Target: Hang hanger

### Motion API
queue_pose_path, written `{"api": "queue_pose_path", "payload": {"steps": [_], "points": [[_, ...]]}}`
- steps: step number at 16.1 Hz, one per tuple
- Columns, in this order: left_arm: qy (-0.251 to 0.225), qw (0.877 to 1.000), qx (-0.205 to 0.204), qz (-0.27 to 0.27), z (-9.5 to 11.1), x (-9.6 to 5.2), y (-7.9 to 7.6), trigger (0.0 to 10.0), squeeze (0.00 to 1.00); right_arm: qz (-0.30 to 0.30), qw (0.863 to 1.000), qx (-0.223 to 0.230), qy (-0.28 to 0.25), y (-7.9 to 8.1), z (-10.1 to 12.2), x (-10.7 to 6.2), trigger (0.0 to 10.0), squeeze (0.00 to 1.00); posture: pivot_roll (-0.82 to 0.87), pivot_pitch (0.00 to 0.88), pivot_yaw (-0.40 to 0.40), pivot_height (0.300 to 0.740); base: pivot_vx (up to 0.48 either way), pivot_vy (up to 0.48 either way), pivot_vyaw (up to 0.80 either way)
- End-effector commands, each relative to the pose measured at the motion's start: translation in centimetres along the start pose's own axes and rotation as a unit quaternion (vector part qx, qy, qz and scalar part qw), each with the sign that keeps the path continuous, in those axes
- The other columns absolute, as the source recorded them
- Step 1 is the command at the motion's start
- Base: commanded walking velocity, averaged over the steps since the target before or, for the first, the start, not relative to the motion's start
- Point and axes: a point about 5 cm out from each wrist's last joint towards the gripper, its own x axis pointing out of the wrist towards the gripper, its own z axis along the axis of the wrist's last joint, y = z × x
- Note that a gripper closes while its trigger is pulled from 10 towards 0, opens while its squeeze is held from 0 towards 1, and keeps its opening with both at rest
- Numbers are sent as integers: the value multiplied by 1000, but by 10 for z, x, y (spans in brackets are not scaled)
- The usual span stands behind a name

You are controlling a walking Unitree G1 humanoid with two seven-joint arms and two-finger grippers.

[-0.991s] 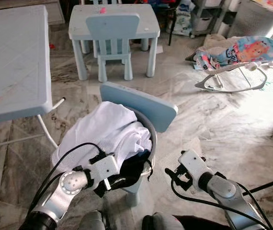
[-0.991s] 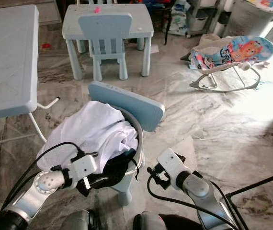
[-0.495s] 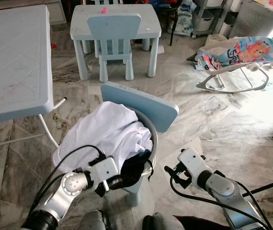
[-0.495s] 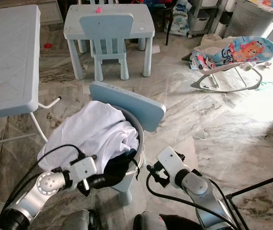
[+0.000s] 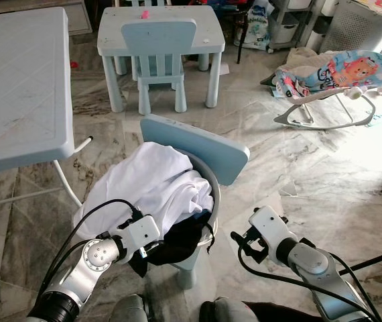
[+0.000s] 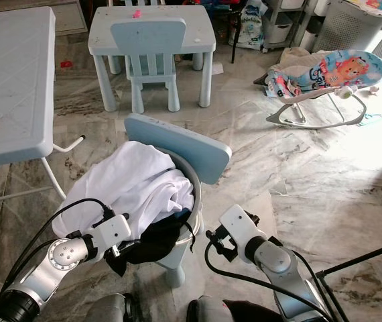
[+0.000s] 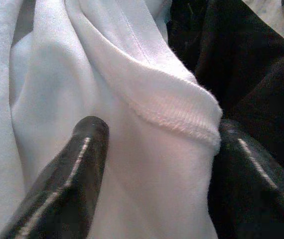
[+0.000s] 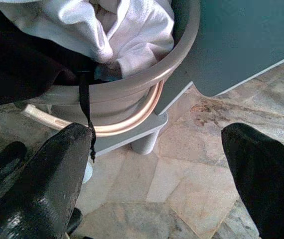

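- Since a second ago the left pincer (image 7: 152, 164) has only shifted slightly down and to the left, staying at the near side of the clothes; the right arm has hardly shifted.
- Its fingers (image 7: 67, 179) stand apart with a ribbed white hem between them, not yet pinched, and the black garment (image 5: 177, 245) lies against the other finger.
- No hanger can be made out; if one is here, I judge it is buried in the grey laundry basket (image 8: 132, 84) under the white cloth (image 5: 144, 184), or still to be fetched.
- To do this step well, the left pincer should close on one layer only, near the hem, and lift slowly so the pile does not drag out over the rim.
- Waiting just right of the basket, the right pincer (image 8: 157, 164) is spread wide and empty above the marble floor (image 5: 298, 168); it could steady the rim.
- Holding the basket is a small blue chair (image 5: 204, 151), whose backrest rises behind the clothes and limits any reach from that side.
- A black strap (image 8: 85, 114) dangles over the rim and could snag a finger.
- Well apart are a folding surface (image 5: 17, 87) to the left, a child's table and chair (image 5: 159, 47) ahead, and a baby bouncer (image 5: 332, 77) to the right.
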Motion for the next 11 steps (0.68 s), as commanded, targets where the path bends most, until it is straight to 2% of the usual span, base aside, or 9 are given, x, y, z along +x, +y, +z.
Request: {"api": "queue_pose_path", "payload": {"steps": [1, 7, 11], "points": [[1, 1000, 0, 7, 0, -1, 1, 0, 0, -8, 1000, -5, -3, -4, 2, -1, 10000, 0, -101, 127, -20, 740, 0, 0, 0], [1, 1000, 1, 16, 0, -4, 1, 0, 0, -10, 1000, -9, -3, -5, 3, 2, 10000, 0, -92, 117, -20, 740, 0, 0, 0], [1, 999, 0, 34, -1, -10, 8, 0, 0, -14, 1000, -12, -3, -7, 3, 3, 10000, 0, -90, 114, -19, 740, 0, 0, 0]]}}
